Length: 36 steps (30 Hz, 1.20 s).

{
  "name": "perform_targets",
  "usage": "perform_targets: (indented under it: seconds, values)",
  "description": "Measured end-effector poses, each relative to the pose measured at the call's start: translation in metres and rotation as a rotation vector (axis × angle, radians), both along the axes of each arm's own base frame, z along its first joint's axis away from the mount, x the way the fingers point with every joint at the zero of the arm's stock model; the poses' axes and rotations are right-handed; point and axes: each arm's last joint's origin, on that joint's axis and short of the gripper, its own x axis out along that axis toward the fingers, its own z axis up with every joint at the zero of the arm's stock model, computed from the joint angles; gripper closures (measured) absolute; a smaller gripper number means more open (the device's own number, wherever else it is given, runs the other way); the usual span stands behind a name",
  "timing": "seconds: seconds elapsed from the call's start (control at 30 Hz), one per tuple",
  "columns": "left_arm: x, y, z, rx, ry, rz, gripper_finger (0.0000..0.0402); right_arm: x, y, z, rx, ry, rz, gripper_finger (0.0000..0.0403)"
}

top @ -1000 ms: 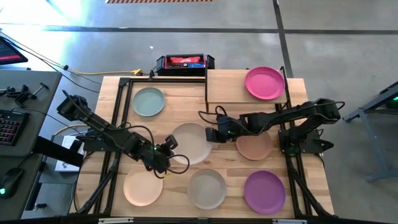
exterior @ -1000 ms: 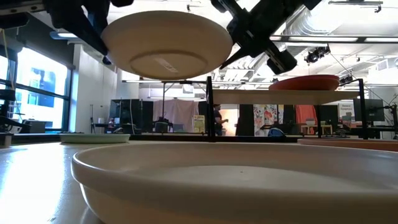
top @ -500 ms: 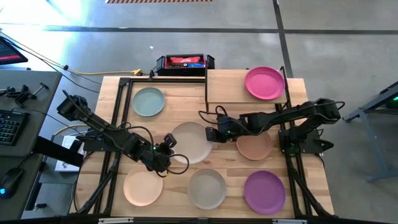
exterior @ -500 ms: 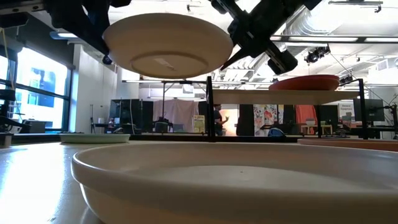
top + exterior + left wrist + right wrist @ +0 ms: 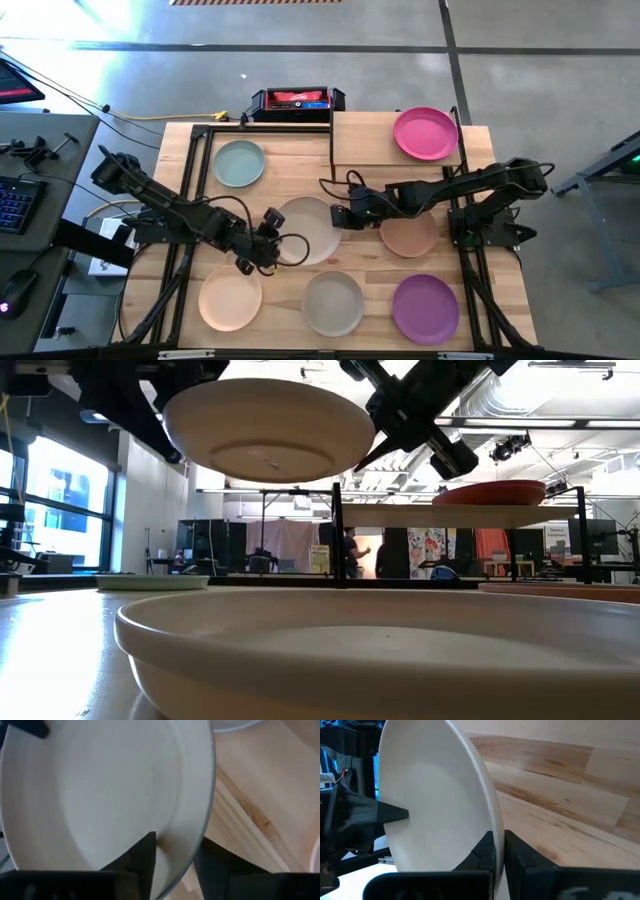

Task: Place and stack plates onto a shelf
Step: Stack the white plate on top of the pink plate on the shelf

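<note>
Cream-coloured and held in the air, one plate (image 5: pixel 304 229) hung above the middle of the wooden table (image 5: pixel 290 160), pinched by the right arm while the left let go. Nearest the front edge lay a peach plate (image 5: pixel 230 299), a pale grey plate (image 5: pixel 332 302) and a purple plate (image 5: pixel 425 308). Behind these, the left gripper (image 5: pixel 268 243) was opening around the cream plate's left rim, one finger (image 5: pixel 142 860) over the rim and the other below. The right gripper (image 5: pixel 342 216) was pinching the opposite rim between closed fingers (image 5: pixel 487 851), above a tan plate (image 5: pixel 412 237). Farther back sat a teal plate (image 5: pixel 239 163), and at the far right the raised shelf (image 5: pixel 362 138) carried a magenta plate (image 5: pixel 425 133). From table height the cream plate (image 5: pixel 268 430) looked roughly level. With only the right arm still gripping the thin rim, uneven movement could probably twist the plate loose and drop it onto the plates beneath.
</note>
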Motion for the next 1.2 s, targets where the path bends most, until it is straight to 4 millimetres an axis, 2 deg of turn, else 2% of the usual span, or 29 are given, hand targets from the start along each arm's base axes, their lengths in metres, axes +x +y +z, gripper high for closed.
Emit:
perform_targets:
  seconds: [0.23,0.5,0.63,0.8,0.93,1.2]
  values:
    - [-0.004,-0.001,0.001,-0.005,-0.013,0.069,0.0258,-0.004,-0.009,0.001,-0.026,0.027,-0.004,0.0403]
    - [-0.012,0.003,0.011,0.120,-0.092,0.130,0.0257,-0.019,-0.027,0.023,-0.076,-0.012,-0.012,0.0403]
    - [-0.015,0.007,0.020,0.212,-0.133,0.188,0.0257,-0.037,-0.039,0.033,-0.100,0.037,-0.030,0.0402]
    - [-0.010,0.012,0.043,0.292,-0.278,0.289,0.0257,-0.057,-0.052,0.044,-0.129,0.075,-0.046,0.0401]
    - [-0.009,0.018,0.054,0.309,-0.325,0.330,0.0257,-0.077,-0.063,0.057,-0.161,0.074,-0.060,0.0402]
    - [-0.004,0.031,0.058,0.283,-0.346,0.416,0.0257,-0.131,-0.085,0.086,-0.229,0.053,-0.138,0.0402]
